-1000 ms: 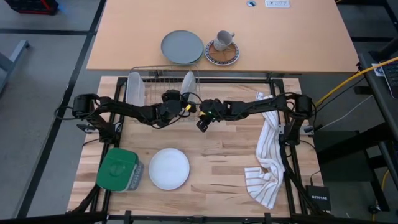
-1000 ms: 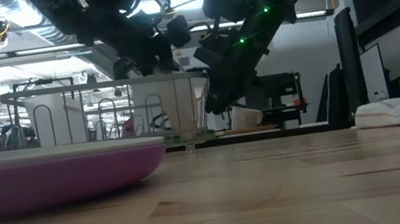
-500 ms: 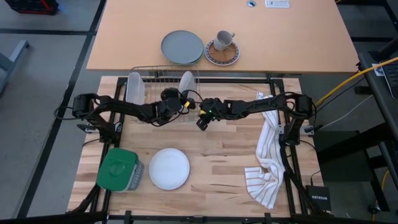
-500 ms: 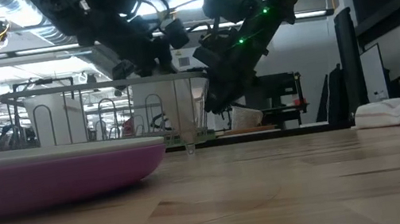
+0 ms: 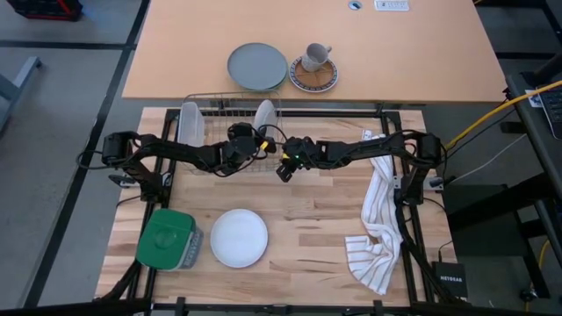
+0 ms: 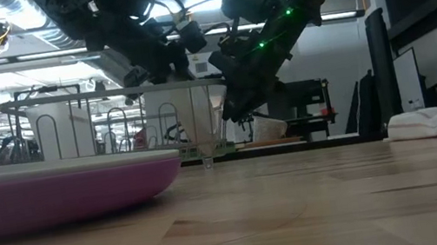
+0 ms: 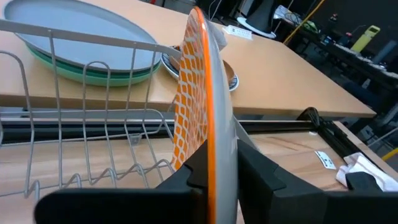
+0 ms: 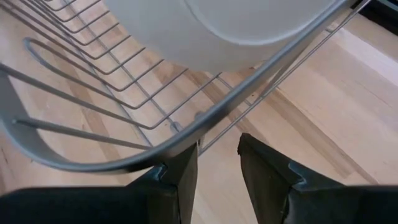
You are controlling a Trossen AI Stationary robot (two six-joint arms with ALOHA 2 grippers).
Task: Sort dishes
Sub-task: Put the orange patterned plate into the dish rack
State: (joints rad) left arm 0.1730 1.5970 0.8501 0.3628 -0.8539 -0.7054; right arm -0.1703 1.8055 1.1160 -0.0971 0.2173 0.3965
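Observation:
The orange-red patterned plate (image 5: pixel 264 112) (image 7: pixel 189 99) stands on edge over the wire dish rack (image 5: pixel 219 101), held by my left gripper (image 5: pixel 255 136) (image 7: pixel 217 155), which is shut on it. A whitish plastic container stands upright in the rack's left end. The purple plate (image 6: pixel 54 197), pale from above (image 5: pixel 239 237), lies flat on the table near the front. My right gripper (image 5: pixel 283 171) (image 8: pixel 217 155) is at the rack's near right corner, its fingers a little apart and empty. The rack's rim wire (image 8: pixel 124 162) runs just past its fingertips. My left gripper pinches the orange-red plate at its rim (image 7: pixel 210 140), with one finger on the patterned face and one on the plain back. The fingers come from the table's left and near side. The plate stands upright on edge over the rack. Its lower edge is hidden.
A green object (image 5: pixel 167 239) lies at the front left. A striped towel (image 5: pixel 378 228) hangs along the right side. On the far table are a grey-blue plate (image 5: pixel 257 66) and a cup on a saucer with a brown middle and a patterned rim. Bare wood lies between the rack and the towel.
My left gripper has gone a little toward the table's far edge with the orange-red plate, which stays upright on edge over the rack.

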